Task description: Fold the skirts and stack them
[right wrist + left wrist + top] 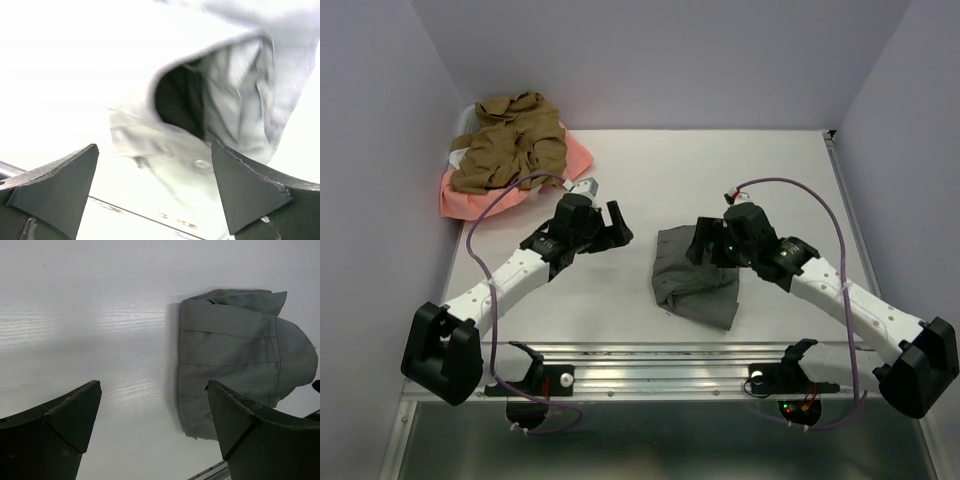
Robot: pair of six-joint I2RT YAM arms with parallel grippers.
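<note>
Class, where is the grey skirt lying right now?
Top view: the grey skirt lies on the table right of centre, close by the right gripper.

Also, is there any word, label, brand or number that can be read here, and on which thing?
None can be read.
The grey skirt, the brown skirt and the pink skirt show no tag or print.
The left arm and the right arm carry no readable marking; the green and red lights near their bases are only lights, not signs.
</note>
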